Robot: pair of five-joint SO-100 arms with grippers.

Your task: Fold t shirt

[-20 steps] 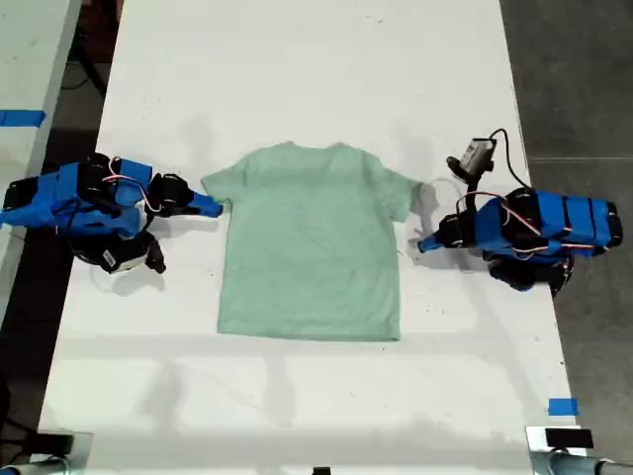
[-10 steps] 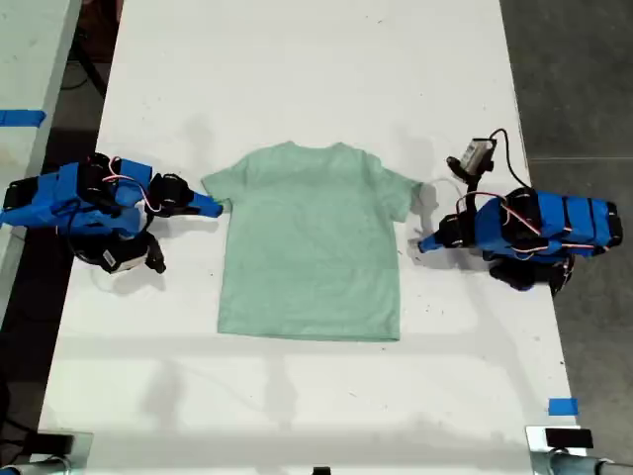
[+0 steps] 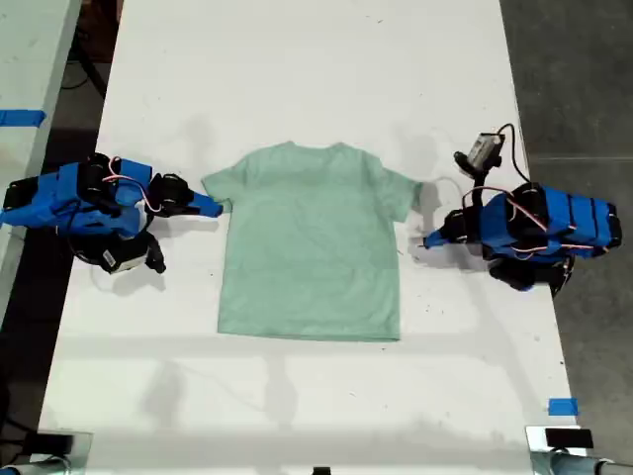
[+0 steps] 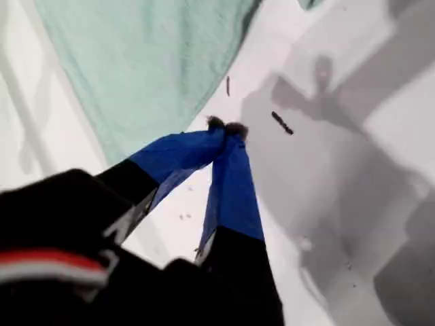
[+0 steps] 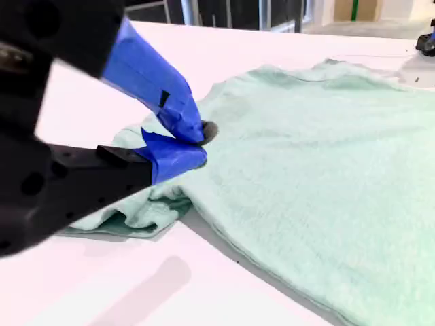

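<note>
— So, what are my jaws doing?

— On my first gripper (image 4: 225, 126) they are pressed together at the tips with nothing between them, hovering over bare worktop (image 3: 297, 79) just beside the t shirt (image 3: 309, 242). In the exterior view that gripper (image 3: 431, 238) sits at the exterior view's right, close to one sleeve but apart from it.

— And the other one?

— The jaws of my second gripper (image 5: 194, 140) are nearly closed, their tips right at the bunched edge of a sleeve. No cloth is actually pinched between them. In the exterior view that gripper (image 3: 214, 206) touches the sleeve on the exterior view's left.

— Which way does the shirt lie?

— Flat and spread near the middle of the worktop, long axis running from the neck, toward the exterior view's top, down to the hem, toward its bottom. The sleeves point out to either side, one toward each arm.

— How does it look?

— Plain pale mint green, short sleeves, round neck. The body is smooth, with a straight hem. The sleeve at my second gripper is rumpled into a small fold.

— Anything hard to make out?

— The first wrist view is blurred, showing only a corner of the shirt. Small dark specks lie on the worktop there.
</note>
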